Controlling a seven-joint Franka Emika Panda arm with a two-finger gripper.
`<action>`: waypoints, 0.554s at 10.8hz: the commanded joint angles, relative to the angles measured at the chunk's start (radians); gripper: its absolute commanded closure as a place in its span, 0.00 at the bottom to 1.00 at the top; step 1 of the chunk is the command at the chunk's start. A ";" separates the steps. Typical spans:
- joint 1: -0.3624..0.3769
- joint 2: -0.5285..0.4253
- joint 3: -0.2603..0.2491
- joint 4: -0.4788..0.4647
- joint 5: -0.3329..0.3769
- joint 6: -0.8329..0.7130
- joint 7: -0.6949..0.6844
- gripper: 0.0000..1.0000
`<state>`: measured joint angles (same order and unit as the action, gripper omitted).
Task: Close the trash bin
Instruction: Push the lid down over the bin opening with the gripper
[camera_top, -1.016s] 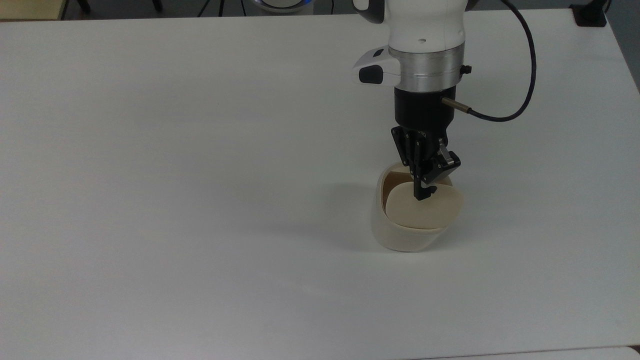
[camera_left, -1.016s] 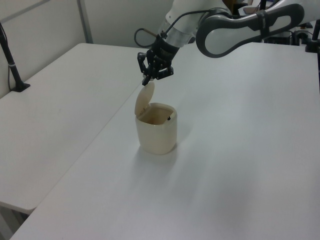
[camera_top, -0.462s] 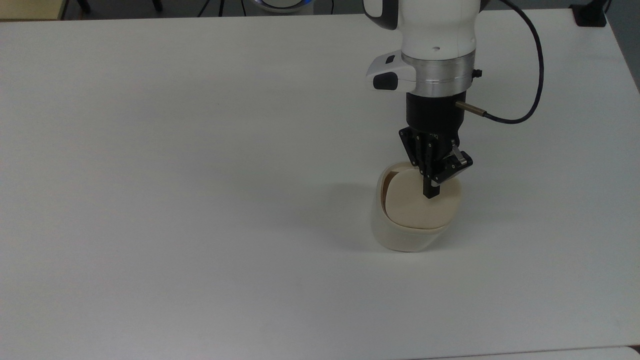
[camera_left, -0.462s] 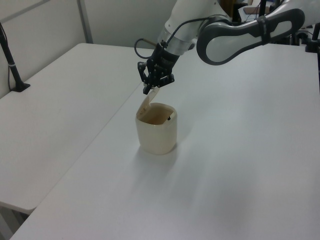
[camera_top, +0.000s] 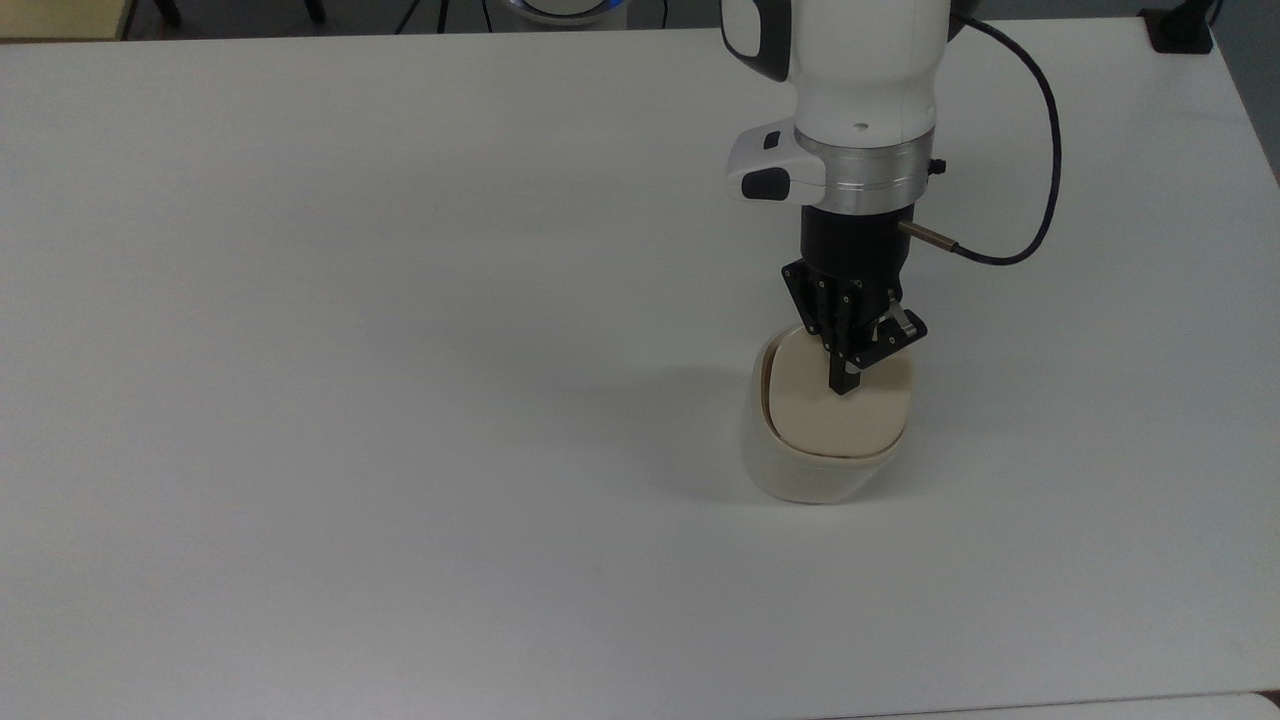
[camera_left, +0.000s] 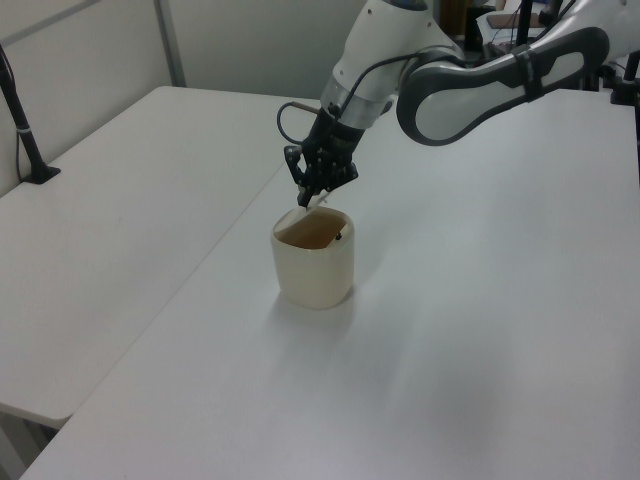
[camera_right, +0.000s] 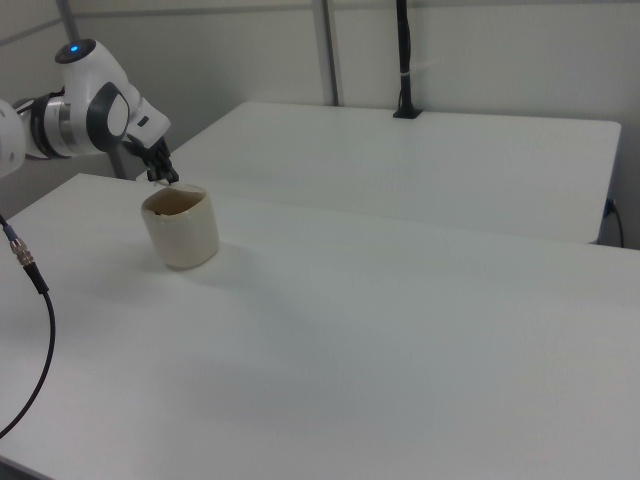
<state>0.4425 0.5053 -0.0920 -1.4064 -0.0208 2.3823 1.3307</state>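
We've got the gripper (camera_top: 843, 388) down on the lid (camera_top: 838, 412) of the trash bin (camera_top: 815, 470), which stands on the white table (camera_top: 400, 400) toward the top view's right. Its fingers look pressed together into one black tip with nothing held between them, and we read that as a pushing tool, a closed point to bear down on the lid instead of a grasp. The arm comes in from above and leans over the opening, which suits a downward press on a hinged flap.

From the top view the lid seems to cover nearly the whole mouth, with just a thin dark sliver along the top view's left rim. The left view tells us more: the gripper (camera_left: 306, 200) sits at the far rim of the bin (camera_left: 313, 270) and the brownish inside is open to us, so the lid is tilted, not yet seated. In the right view the gripper (camera_right: 163, 179) meets the bin (camera_right: 181, 228) at its rim on the right view's left, and we judge there's more pushing to do
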 joint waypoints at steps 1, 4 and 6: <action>0.015 -0.085 -0.008 -0.109 -0.013 -0.041 -0.060 1.00; 0.016 -0.087 0.001 -0.123 -0.013 -0.074 -0.102 1.00; 0.016 -0.083 0.011 -0.137 -0.015 -0.074 -0.114 1.00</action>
<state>0.4487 0.4593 -0.0869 -1.4851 -0.0210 2.3256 1.2412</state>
